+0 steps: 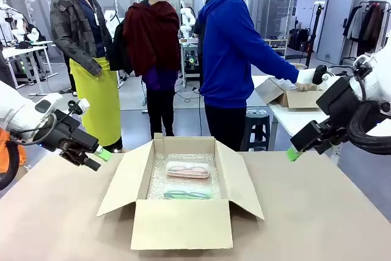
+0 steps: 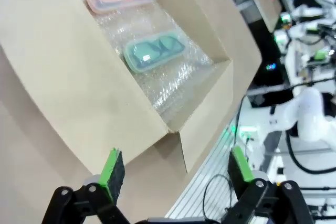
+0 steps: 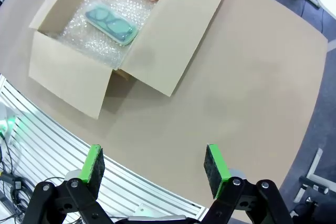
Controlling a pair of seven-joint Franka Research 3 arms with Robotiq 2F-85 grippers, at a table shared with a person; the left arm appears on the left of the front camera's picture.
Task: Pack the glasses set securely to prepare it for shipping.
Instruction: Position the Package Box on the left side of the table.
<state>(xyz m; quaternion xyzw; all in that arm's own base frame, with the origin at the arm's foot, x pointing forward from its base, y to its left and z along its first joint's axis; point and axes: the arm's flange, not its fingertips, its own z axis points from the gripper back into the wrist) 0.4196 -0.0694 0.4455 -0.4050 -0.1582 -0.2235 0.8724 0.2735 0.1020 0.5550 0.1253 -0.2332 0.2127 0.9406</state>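
the bench [image 1: 317, 212] carries an open cardboard box [image 1: 182, 224] lined with bubble wrap [image 1: 160, 178]. on the wrap lie the pinkish case [image 1: 187, 170], farther from the robot, and the mint-green case [image 1: 187, 194], nearer, apart. the left tool [image 2: 176, 167] and right tool [image 3: 155, 163] hover released and empty, either side of the box.
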